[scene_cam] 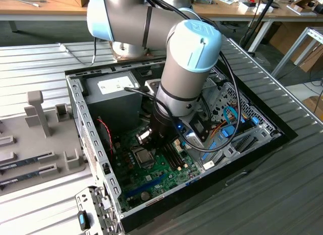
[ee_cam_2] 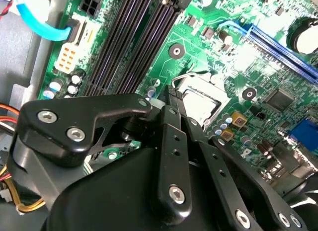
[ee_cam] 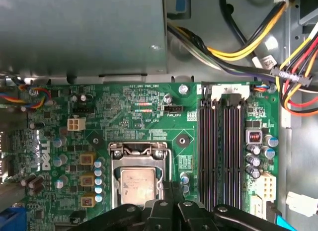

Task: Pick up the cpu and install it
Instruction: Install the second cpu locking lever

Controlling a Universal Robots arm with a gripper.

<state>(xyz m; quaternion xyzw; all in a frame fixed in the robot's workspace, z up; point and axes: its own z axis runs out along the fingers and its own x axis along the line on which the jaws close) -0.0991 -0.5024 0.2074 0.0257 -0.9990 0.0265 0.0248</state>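
On the exterior view's left, a grey tray (scene_cam: 30, 159) holds upright fixtures and flat memory sticks (scene_cam: 25, 161), well apart from the work. Moving right, the open computer case (scene_cam: 83, 124) lies on its side with the power-supply box (scene_cam: 113, 88) at its far end and the green motherboard (scene_cam: 151, 177) on its floor. The cpu (scene_cam: 143, 156) already sits in its socket (scene_cam: 142, 157) near the middle of the board; in the first wrist view its silvery top (ee_cam: 137, 184) lies flat inside the metal retention frame (ee_cam: 138, 151), with the memory slots (ee_cam: 223, 146) just beside it. The gripper (scene_cam: 151, 136) hangs just above the board beside the socket, and in the second wrist view its black fingers (ee_cam_2: 171, 121) meet at their tips with nothing visible between them, so it reads as closed and empty. Further right in the exterior view lie the drive bays and blue cables (scene_cam: 229, 119). By my judgement the chip is placed, and doing this step well means checking that it lies level in the socket, corners seated, and keeping the fingertips off the frame and the small capacitors (ee_cam: 98, 171) around it.
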